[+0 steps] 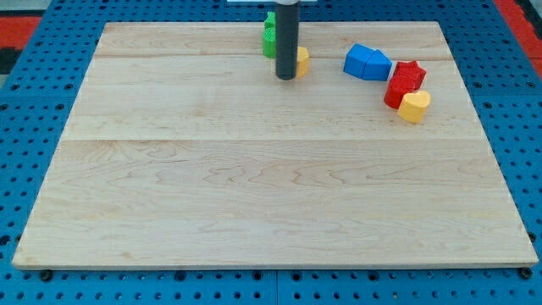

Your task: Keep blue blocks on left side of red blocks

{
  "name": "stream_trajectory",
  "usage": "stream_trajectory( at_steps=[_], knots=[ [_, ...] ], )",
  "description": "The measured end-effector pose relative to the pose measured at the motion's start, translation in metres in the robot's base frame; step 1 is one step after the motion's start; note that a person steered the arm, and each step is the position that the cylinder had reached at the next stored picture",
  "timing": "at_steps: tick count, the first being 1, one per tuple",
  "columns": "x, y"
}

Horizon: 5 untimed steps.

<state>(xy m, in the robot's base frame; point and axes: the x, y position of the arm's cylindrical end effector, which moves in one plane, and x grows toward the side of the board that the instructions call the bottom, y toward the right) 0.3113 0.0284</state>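
Two blue blocks (pixel 367 62) lie pressed together near the view's top right, looking like one chunky blue mass. Just to their right lie two red blocks: a star-like one (pixel 410 74) and a second red block (pixel 395 93) below it. The blue blocks touch or nearly touch the red ones on their left side. My tip (pixel 286 77) stands well to the left of the blue blocks, against a yellow block (pixel 301 60) that it partly hides.
A yellow heart-shaped block (pixel 414 106) sits against the red blocks at their lower right. Green blocks (pixel 269 38) lie behind the rod near the board's top edge. The wooden board (pixel 254 186) rests on a blue perforated base.
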Motion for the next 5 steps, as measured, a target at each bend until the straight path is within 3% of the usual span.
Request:
stream_trajectory(
  at_steps=[3,5],
  knots=[
    [-0.049,0.015],
    [-0.052,0.083]
  ],
)
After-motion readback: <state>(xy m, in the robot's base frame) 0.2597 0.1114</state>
